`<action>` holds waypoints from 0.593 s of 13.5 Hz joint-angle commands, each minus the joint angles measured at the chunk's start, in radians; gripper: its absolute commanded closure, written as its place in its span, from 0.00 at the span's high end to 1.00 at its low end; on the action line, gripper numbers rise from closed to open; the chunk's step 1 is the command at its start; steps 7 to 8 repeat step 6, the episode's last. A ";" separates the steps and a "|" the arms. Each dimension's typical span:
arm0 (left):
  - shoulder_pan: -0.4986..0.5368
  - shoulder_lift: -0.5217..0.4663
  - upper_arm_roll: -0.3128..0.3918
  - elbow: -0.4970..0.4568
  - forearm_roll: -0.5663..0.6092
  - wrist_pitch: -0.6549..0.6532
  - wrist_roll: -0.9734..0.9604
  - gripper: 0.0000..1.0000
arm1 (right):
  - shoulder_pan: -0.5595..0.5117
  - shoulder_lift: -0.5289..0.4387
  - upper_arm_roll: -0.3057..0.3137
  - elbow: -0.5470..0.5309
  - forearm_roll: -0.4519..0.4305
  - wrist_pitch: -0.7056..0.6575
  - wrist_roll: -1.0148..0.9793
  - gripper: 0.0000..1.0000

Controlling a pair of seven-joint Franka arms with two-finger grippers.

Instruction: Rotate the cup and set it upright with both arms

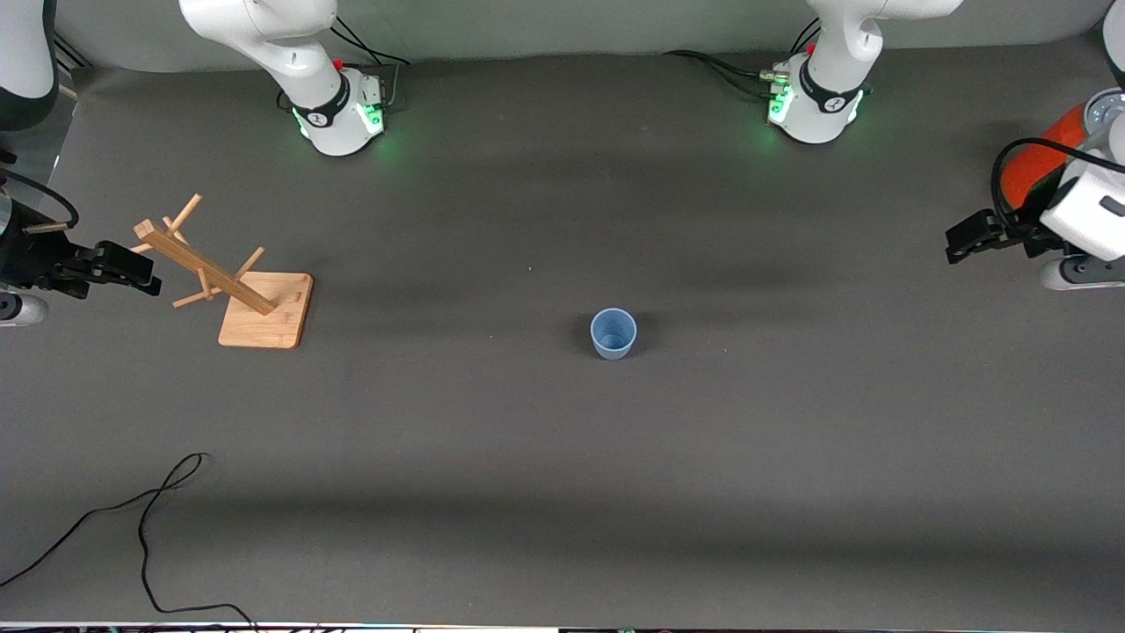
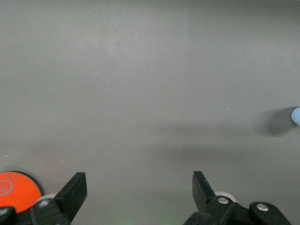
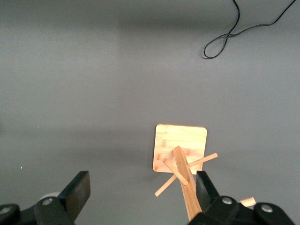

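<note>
1. The left gripper (image 1: 958,242) is held in the air at the left arm's end of the table, with nothing between its fingers (image 2: 75,192), which are seen spread wide apart in the left wrist view.
2. An orange-red can (image 1: 1041,158) with a grey lid is seen just beside the left gripper, partly hidden by the arm's wrist; its orange top (image 2: 16,190) appears at the edge of the left wrist view.
3. The right gripper (image 1: 145,281) is held in the air at the right arm's end of the table, close beside the upper pegs of the wooden rack (image 1: 233,281); its fingers (image 3: 77,190) are likewise spread wide and nothing is gripped.
4. The wooden rack (image 3: 183,154) is shown standing on its square base, its post with pegs rising toward the right gripper.
5. The cup (image 1: 613,332) is found standing upright on the table (image 1: 562,457), mouth up, near the middle and well apart from both grippers, the rack and the can. Only a sliver of it (image 2: 296,115) is caught at the edge of the left wrist view.
6. A black cable (image 1: 149,519) is seen lying looped on the table, nearer to the front camera than the rack.
</note>
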 commanded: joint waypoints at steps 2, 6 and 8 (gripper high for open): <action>-0.016 0.010 0.025 0.046 0.018 -0.028 0.000 1.00 | 0.002 -0.016 -0.003 -0.005 0.009 -0.004 -0.024 1.00; -0.018 0.024 0.025 0.053 0.020 -0.025 0.000 1.00 | 0.002 -0.014 -0.003 -0.005 0.011 -0.004 -0.024 1.00; -0.018 0.024 0.025 0.053 0.020 -0.025 0.000 1.00 | 0.002 -0.014 -0.003 -0.005 0.011 -0.004 -0.024 1.00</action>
